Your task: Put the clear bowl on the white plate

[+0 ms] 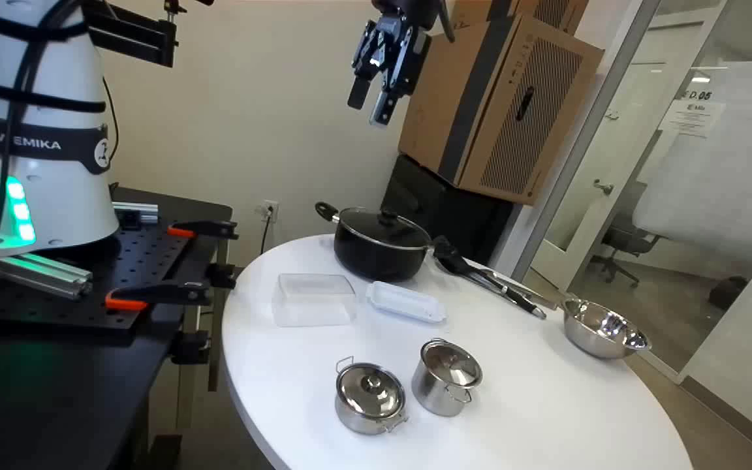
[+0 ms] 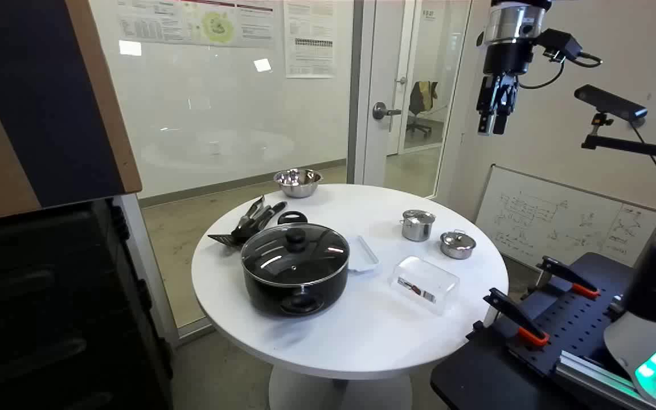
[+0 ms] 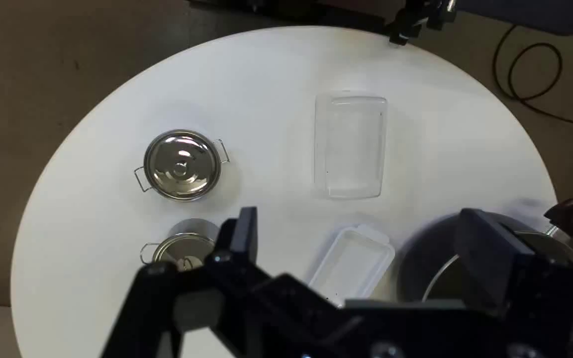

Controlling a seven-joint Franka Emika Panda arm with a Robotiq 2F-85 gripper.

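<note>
The clear bowl (image 1: 314, 300) is a see-through, oblong plastic bowl on the white table. It also shows in an exterior view (image 2: 426, 285), with a label, and in the wrist view (image 3: 351, 146). I cannot tell whether its opening faces up. The white plate (image 1: 406, 302) is a small oblong dish lying beside it, apart from it, close to the black pot; it shows in an exterior view (image 2: 363, 254), partly behind the pot, and in the wrist view (image 3: 348, 263), its lower end hidden by the gripper. My gripper (image 1: 369, 109) is open, empty and high above the table (image 2: 492, 126).
A black pot (image 1: 382, 245) with a glass lid stands beside the plate. Black utensils (image 1: 487, 281) and a steel bowl (image 1: 604, 329) lie beyond. Two small lidded steel pots (image 1: 369, 399) (image 1: 446, 378) stand on the other side. Cardboard boxes (image 1: 493, 111) are stacked behind.
</note>
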